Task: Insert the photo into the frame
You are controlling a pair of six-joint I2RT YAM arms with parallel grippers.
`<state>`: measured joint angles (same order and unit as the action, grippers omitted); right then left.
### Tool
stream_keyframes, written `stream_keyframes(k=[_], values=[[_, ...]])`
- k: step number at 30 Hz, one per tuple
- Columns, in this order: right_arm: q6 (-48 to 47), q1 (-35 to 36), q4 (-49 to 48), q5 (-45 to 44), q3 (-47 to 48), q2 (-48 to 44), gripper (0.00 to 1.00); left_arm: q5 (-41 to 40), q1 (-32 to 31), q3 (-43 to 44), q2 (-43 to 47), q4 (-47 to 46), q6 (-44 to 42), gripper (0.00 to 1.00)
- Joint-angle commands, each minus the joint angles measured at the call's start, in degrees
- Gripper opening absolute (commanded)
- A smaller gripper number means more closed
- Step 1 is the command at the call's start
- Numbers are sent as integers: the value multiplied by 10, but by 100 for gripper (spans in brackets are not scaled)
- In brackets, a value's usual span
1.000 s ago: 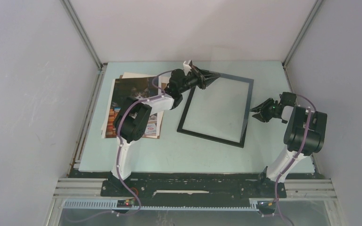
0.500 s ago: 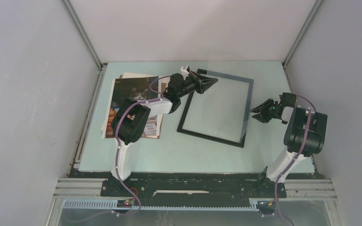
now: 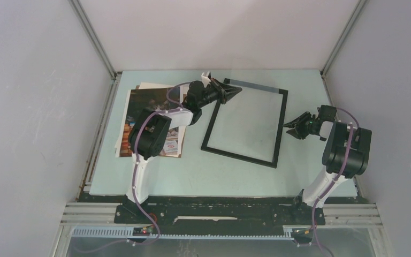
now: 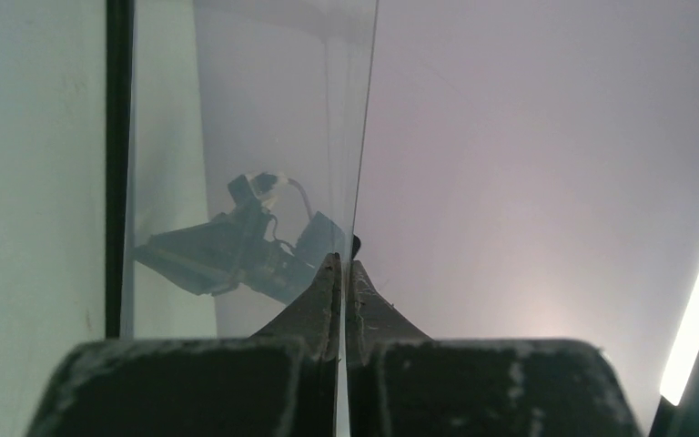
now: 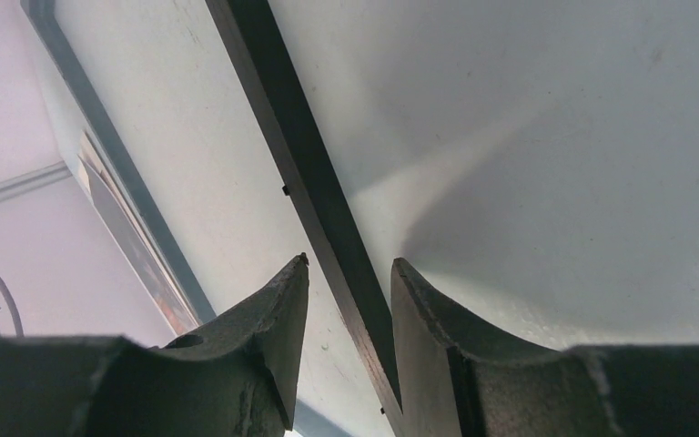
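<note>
The photo (image 3: 142,104) lies flat on the tabletop (image 3: 192,171) at the 9 o'clock side. It is just beside the frame (image 3: 239,156) and not yet in it. Its long axis runs 12 to 6 o'clock, striped end toward 6, roughly parallel to the frame's long sides. A pale sheet (image 3: 151,85) shows from under its 12 o'clock edge, and the left arm's elbow hangs over part of the print.

The frame rests mid-tabletop, its far end leaning a little toward 1 o'clock. The left hand (image 3: 238,90) is at the frame's 11 o'clock corner, clenched on the clear pane (image 4: 273,137), whose thin edge runs straight out from between its fingertips in the wrist view. The pane looks raised at that end, though how far cannot be told. The right hand (image 3: 288,126) is at the 3 o'clock rail, jaws parted with one on each side of the black bar and a gap showing near both tips. It grasps nothing visible.

The coming move likely turns on the photo lying at 9 o'clock of the opening. The left arm is far nearer to it but is occupied with the pane, while the right arm would have to reach across the whole frame. Bare tabletop lies open toward 6 o'clock for setting the pane down. The wall crowds the photo's 9 o'clock edge, so sliding it toward 3 o'clock looks the freer path.
</note>
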<state>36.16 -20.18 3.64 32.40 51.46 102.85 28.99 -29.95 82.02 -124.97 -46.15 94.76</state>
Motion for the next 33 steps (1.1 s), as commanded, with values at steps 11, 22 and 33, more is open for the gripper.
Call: stream_keyframes(k=[11,22,33], values=[[1,1,-21,-6,-1,-5,47,55,7,58,-25,-47,-36,0],[0,0,-21,-6,-1,-8,46,65,9,79,-45,-35,-35,0],[4,1,-31,-2,-1,3,46,93,19,124,-75,-10,-48,0]])
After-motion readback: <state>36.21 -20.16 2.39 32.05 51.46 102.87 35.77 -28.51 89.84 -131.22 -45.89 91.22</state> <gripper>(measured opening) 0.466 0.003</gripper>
